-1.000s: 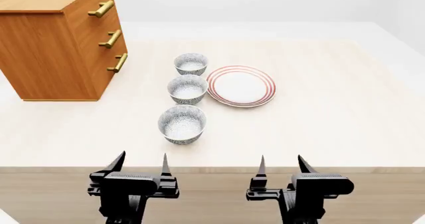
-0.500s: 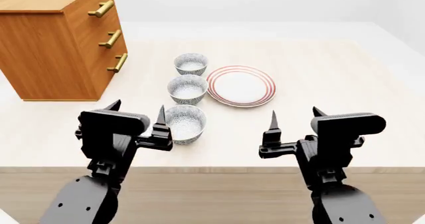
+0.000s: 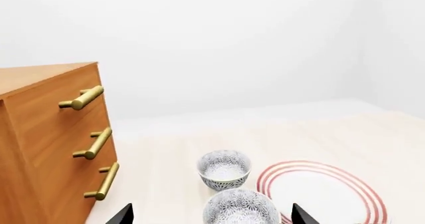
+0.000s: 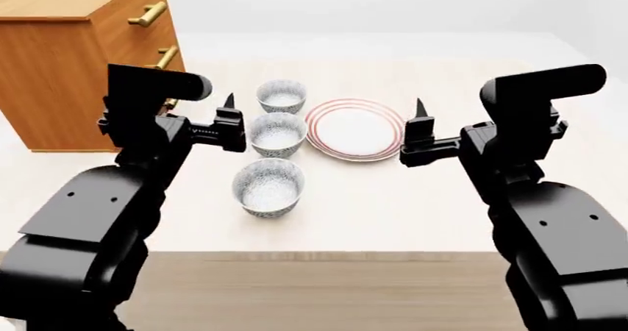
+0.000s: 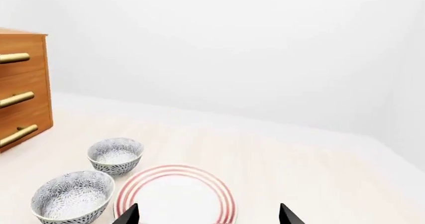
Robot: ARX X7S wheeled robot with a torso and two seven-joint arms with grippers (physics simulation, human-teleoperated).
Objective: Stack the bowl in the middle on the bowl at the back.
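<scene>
Wooden dresser (image 4: 84, 66), brass handles, stands beside the left gripper (image 4: 191, 118). Left gripper: fingers spread wide, holding nothing, raised above the table (image 4: 490, 73). Three small round floral bowls in a row, all empty. The bowl in the middle (image 4: 276, 133) lies just past the inner fingertip; the bowl at the back (image 4: 282, 94) sits beyond it; the near bowl (image 4: 268, 187) sits closer. Flat red-ringed plate (image 4: 355, 128), empty. Right gripper (image 4: 446, 121): fingers wide, empty, plate beside its inner fingertip.

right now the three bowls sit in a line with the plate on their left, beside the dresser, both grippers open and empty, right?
Not quite: the plate lies to the right of the bowls, on the side away from the dresser, as the head view shows. Both the left gripper and right gripper are open and empty.
</scene>
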